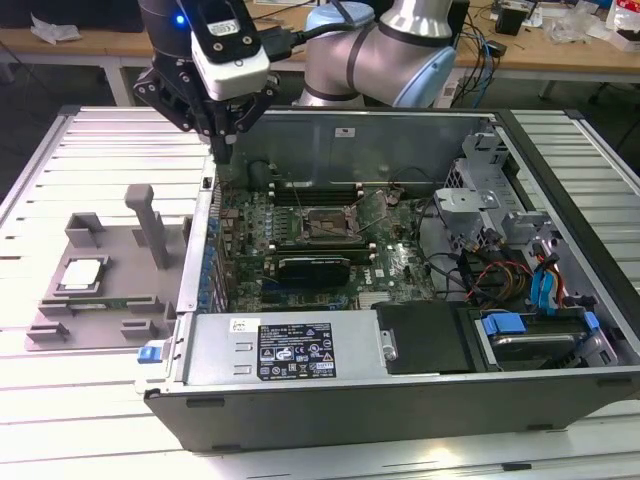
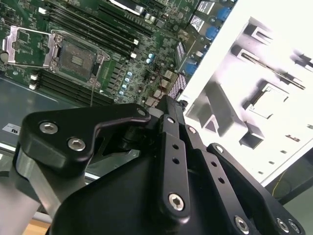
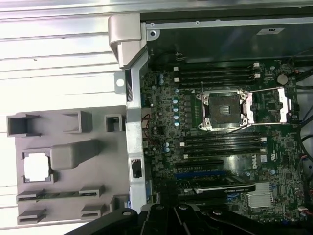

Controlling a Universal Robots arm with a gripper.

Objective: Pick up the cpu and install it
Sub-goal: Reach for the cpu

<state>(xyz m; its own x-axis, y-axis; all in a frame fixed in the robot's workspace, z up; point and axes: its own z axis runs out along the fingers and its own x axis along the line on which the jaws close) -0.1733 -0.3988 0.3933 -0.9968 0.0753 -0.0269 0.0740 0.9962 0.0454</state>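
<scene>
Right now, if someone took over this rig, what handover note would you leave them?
Gripper: carries no cpu; hovers above the computer case's side wall on the exterior view's left, between tray and socket.
cpu: lies flat in its slot in the grey tray, outside the case.
Socket: empty, with its metal frame swung open.
Done: socket stands ready.
Left: cpu not yet picked up, not yet installed.
</scene>
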